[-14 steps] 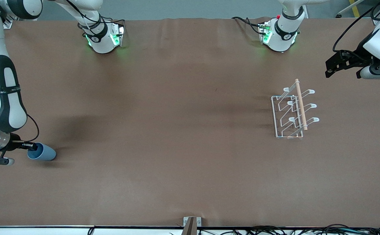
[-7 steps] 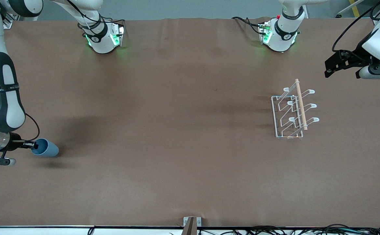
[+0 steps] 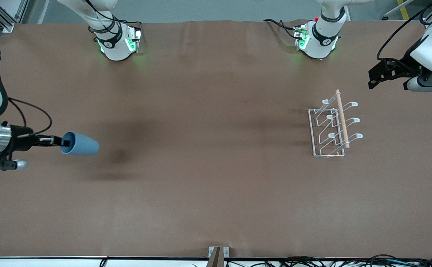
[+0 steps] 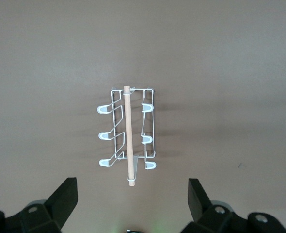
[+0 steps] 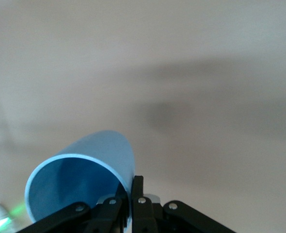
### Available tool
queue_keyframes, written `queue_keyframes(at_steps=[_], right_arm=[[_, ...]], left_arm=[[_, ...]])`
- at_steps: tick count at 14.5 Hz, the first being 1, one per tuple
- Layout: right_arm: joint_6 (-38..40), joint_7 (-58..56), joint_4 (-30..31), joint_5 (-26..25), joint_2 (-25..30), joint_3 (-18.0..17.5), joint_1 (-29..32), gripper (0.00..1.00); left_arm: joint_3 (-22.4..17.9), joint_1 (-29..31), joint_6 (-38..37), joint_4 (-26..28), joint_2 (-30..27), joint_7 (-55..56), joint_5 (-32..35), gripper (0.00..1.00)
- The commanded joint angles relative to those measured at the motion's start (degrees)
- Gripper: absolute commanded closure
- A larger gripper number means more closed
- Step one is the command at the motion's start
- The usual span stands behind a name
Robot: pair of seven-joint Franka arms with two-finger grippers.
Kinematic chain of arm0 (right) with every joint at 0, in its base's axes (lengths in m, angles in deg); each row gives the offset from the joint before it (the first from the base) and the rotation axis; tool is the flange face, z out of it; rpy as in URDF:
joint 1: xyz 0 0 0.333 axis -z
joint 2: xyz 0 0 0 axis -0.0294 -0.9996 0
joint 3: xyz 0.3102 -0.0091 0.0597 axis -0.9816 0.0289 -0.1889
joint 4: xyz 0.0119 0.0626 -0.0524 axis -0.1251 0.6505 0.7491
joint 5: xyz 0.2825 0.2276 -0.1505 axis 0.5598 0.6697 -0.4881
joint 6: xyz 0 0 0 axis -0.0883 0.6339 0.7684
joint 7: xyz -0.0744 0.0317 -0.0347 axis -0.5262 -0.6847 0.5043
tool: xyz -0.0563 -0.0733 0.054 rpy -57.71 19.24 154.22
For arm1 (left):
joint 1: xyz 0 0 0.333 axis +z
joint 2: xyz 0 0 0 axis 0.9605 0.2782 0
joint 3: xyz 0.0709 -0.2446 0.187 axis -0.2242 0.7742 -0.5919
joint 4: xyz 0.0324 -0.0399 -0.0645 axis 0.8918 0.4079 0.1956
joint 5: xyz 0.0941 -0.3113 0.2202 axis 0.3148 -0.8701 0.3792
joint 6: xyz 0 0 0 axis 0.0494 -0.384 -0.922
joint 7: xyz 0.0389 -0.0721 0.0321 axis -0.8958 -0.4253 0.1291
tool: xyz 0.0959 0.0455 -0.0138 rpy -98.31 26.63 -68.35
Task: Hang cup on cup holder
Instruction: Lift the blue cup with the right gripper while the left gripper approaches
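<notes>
right end effector [image 3: 63, 142] | cup [image 3: 80, 144] raised, carried toward cup holder [image 3: 333, 127]

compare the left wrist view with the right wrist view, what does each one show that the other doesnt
Only the left wrist view shows the cup holder, standing on the table with all its prongs bare, and the left pincer open above it. Only the right wrist view shows the cup, tipped on its side, with the right pincer shut on its rim, one finger inside and one outside. Both share just the brown table underneath.
</notes>
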Motion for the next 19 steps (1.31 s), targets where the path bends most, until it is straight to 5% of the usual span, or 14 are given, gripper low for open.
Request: queue_keyframes(at_steps=[1,5,13,19], right_arm=[[-2.36,0.24,12.83,13.79,9.16,-0.03,-5.36,0.98],[-3.6,0.42,14.17,23.12,10.33,-0.12,-13.29,0.97],[-5.35,-0.2,14.97,46.25,8.49,-0.03,-21.47,0.98],[-5.0,-0.2,14.61,47.59,8.48,-0.03,-22.27,0.98]], left_arm=[[0.44,-0.41,-0.39,-1.37,1.56,-0.82,-0.78,0.0],[0.53,-6.71,-0.3,-1.64,3.05,-0.64,-0.52,0.0],[0.71,-23.68,0.66,-13.59,11.05,-0.73,-0.61,0.0],[0.71,-33.45,6.9,-15.6,12.19,-1.87,-0.52,0.0]])
